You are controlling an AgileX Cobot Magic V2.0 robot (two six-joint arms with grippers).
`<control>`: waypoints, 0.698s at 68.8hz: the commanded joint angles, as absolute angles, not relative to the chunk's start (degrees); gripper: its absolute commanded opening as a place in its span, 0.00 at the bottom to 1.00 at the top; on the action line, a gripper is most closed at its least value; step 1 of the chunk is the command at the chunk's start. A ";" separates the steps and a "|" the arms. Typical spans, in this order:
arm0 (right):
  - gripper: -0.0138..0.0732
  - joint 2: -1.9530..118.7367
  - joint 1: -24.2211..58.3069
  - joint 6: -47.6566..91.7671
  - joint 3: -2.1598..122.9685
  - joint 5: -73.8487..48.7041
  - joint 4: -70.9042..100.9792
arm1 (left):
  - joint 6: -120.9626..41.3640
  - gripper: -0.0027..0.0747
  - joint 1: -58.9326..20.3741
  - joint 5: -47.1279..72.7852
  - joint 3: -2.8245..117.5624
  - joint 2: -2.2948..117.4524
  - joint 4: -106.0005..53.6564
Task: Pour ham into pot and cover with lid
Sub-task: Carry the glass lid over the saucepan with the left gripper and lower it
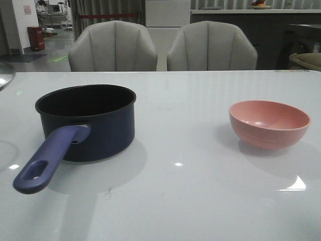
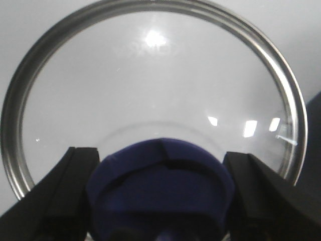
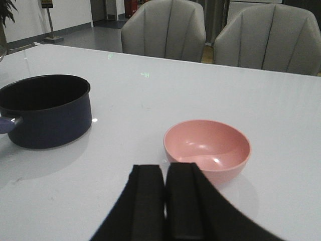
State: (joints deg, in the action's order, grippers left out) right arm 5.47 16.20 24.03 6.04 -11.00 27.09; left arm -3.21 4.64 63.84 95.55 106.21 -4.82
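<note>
Pot (image 1: 88,120) and pink bowl (image 1: 269,123) well apart on bench (image 1: 190,201), uncovered. Left end effector (image 2: 159,201) clamps lid (image 2: 150,90) knob, wrist view only. Right end effector (image 3: 165,201) closed, empty.

Left gripper (image 2: 159,201) clamped on lid knob (image 2: 160,175), right gripper (image 3: 165,201) closed

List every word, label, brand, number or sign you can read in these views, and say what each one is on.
None can be read.
The dark navy saucepan, salmon-pink round bowl and round glass lid with silver rim carry no visible text.
Faint marks near the glare spot on the lid glass: too blurred to read.
Pink notice on the far wall: too small.
Sign on a stand: too small.
</note>
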 commanded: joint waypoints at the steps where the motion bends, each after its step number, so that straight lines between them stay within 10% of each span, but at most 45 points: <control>1: 0.34 6.03 16.28 24.68 7.64 -7.02 27.62 | -4.31 0.29 -0.32 63.72 100.91 102.50 -7.15; 48: 0.34 6.03 16.28 24.68 7.64 -7.02 27.62 | -4.99 0.29 -21.20 72.69 112.82 113.14 -4.45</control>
State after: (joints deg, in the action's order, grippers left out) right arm 5.47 16.20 24.03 6.04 -11.00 27.09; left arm -5.04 -20.82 71.54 110.12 115.92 -4.53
